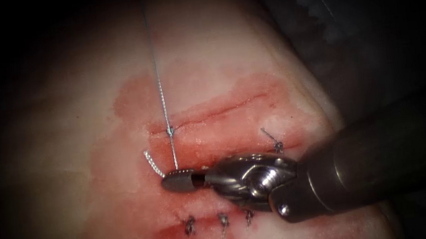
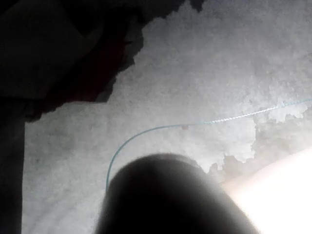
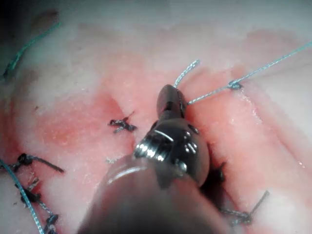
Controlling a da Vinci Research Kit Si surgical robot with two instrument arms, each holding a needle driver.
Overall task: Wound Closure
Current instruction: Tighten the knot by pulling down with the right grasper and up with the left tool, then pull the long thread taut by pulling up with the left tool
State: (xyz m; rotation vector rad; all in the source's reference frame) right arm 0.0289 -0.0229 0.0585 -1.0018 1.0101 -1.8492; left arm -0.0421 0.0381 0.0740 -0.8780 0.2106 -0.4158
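Your left arm's dark shaft fills the foreground. Thread arcs out from behind it and runs across a pale, flaking surface.

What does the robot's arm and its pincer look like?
The right arm is a thick, dark, round shaft. It ends in a shiny silver wrist with a round screw-like joint. Its pincer is small, grey and blunt-tipped. The left arm's shaft looks dark and round.

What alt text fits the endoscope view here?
The right arm's pincer is shut on the thread, which rises taut from a knot on the cut in the tissue. Finished stitches lie nearby.
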